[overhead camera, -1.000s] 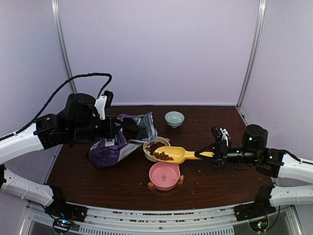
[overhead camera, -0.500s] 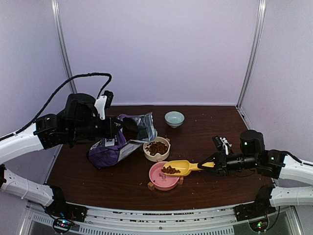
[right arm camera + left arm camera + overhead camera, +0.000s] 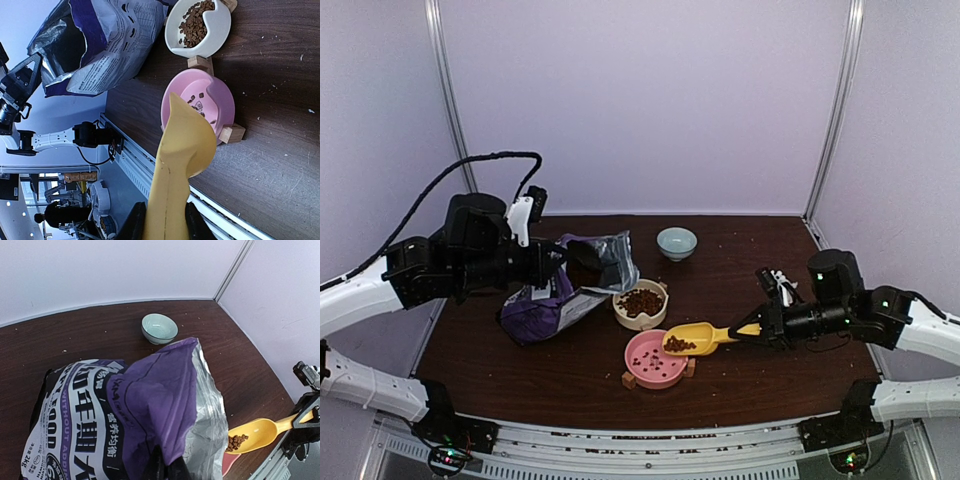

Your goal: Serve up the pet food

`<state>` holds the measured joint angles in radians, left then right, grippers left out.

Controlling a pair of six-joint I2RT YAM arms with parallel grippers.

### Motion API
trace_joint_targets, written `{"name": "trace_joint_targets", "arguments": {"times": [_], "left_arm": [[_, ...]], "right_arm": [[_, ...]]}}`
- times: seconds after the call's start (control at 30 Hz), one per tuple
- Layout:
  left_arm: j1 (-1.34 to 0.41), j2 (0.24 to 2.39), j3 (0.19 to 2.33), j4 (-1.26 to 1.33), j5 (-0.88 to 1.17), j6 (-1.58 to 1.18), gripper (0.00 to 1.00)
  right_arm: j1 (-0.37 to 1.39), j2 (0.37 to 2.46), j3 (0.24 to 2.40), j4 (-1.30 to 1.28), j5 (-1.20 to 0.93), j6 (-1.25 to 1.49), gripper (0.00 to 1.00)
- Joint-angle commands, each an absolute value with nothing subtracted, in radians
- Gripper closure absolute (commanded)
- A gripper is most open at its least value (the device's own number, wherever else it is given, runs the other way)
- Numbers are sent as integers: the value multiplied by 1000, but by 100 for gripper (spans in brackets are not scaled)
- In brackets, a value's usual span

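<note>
One dark brown tabletop (image 3: 770,280) carries everything. Largest on it is the purple-and-white printed foil bag (image 3: 150,405), slumped at nine o'clock of the bowls. The left gripper (image 3: 164,467) holds its mouth up, fingers pinched tight on the bag's edge. The right gripper (image 3: 758,328) reaches in from three o'clock, fingers narrowed around the handle of the yellow plastic scoop (image 3: 181,145), which hangs tilted over the round pink bowl (image 3: 655,384). The pet food (image 3: 640,299), small reddish-brown dry kibble pellets, lies in three places: a heap in the cream bowl (image 3: 640,325) at twelve o'clock of the pink one, a portion in the scoop, and a few pieces in the pink bowl.

Risks: the scoop's lip sits near the pink bowl's three o'clock rim, so a hasty tip or outward drift would likely scatter pellets. That bowl rests on small wooden blocks, and a knock could shift it.

Not verifiable: the bag's contents are hidden. In the right wrist view the scoop's underside hides its load. The left fingers are largely cut off.
</note>
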<state>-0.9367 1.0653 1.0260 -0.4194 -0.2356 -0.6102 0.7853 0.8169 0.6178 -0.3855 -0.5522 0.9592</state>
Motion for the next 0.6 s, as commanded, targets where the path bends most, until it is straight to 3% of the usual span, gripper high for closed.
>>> {"name": "trace_joint_targets", "arguments": {"times": [0.0, 0.57], "left_arm": [[-931, 1024, 1013, -345, -244, -572, 100], [-931, 1025, 1002, -318, -227, -547, 100]], "right_arm": [[782, 848, 697, -446, -525, 910, 88], [783, 1001, 952, -734, -471, 709, 88]]}}
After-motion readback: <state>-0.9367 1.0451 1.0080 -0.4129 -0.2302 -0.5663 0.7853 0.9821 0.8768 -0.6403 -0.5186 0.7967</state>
